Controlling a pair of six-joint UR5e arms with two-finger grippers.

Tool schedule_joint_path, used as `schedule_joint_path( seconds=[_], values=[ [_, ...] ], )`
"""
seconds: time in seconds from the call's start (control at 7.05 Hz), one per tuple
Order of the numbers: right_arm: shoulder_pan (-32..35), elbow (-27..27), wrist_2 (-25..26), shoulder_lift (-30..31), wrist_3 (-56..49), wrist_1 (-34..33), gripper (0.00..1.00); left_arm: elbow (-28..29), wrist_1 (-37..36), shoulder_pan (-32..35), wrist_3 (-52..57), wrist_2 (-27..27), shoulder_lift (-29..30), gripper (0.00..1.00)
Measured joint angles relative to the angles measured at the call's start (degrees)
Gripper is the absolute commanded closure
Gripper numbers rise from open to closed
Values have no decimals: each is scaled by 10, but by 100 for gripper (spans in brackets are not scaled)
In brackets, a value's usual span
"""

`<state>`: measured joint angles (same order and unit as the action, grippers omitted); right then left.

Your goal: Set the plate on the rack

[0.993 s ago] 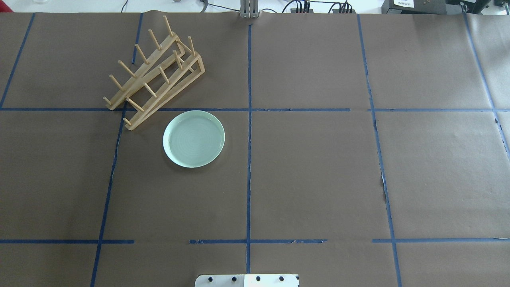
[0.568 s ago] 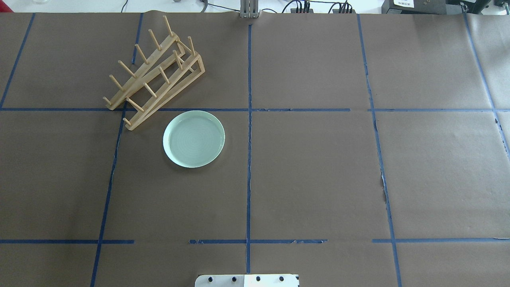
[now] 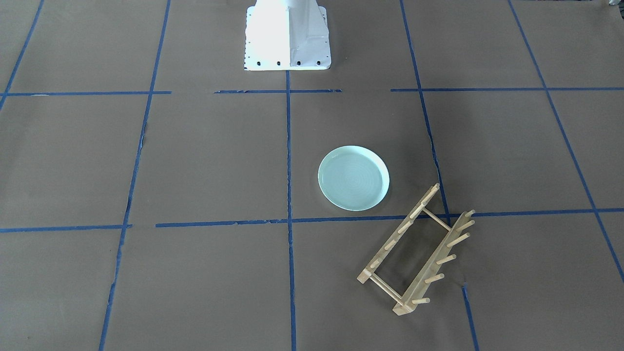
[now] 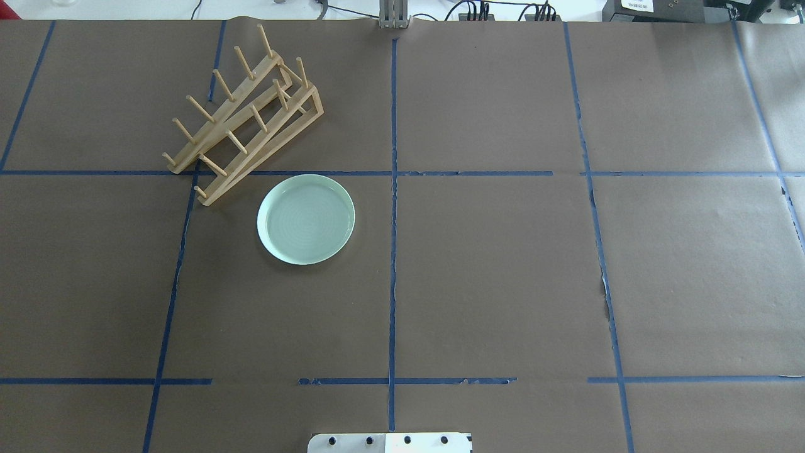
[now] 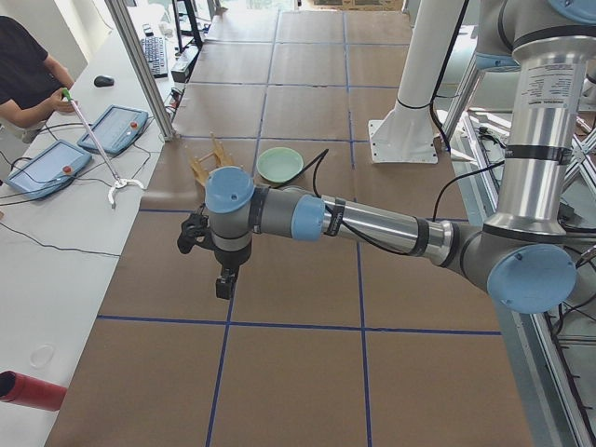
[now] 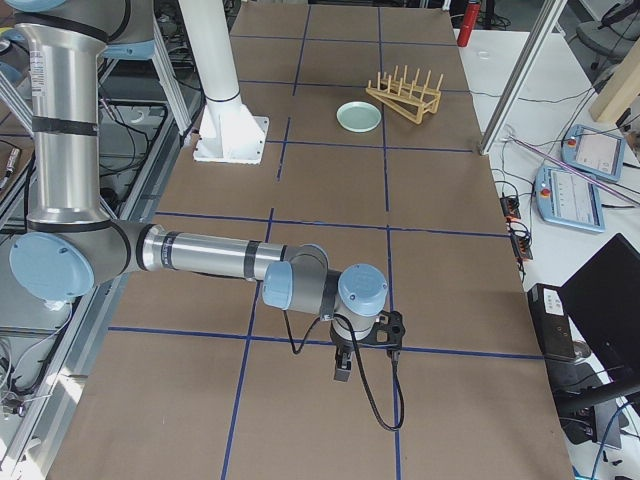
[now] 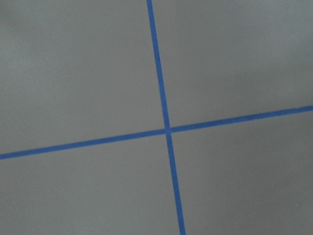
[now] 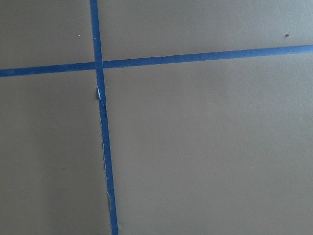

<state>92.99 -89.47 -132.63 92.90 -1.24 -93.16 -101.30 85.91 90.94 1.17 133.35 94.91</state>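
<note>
The pale mint-green plate (image 4: 306, 219) lies flat on the brown paper, left of the table's middle line; it also shows in the front view (image 3: 354, 178) and both side views (image 5: 280, 165) (image 6: 358, 116). The light wooden rack (image 4: 245, 116) stands just beyond it, slanted, empty, its near rail end close to the plate's rim; it also shows in the front view (image 3: 418, 249). My left gripper (image 5: 224, 281) hangs far from both, near the table's left end. My right gripper (image 6: 341, 367) hangs near the right end. I cannot tell whether either is open or shut.
The table is covered in brown paper with a grid of blue tape (image 4: 393, 220). The white robot base (image 3: 286, 34) stands at the near edge. A person (image 5: 23, 74) with a grabber stick and tablets sits beyond the far edge. The wrist views show only paper and tape.
</note>
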Motion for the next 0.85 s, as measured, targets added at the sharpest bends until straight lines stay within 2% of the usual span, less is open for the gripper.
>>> schedule_joint_path(
  seconds=[0.43,0.85],
  values=[
    [0,0,0,0,0,0,0,-127,-54,-92,-131,-2,50,0],
    [0,0,0,0,0,0,0,-166,-60,-206,-276,-16,134,0]
  ],
)
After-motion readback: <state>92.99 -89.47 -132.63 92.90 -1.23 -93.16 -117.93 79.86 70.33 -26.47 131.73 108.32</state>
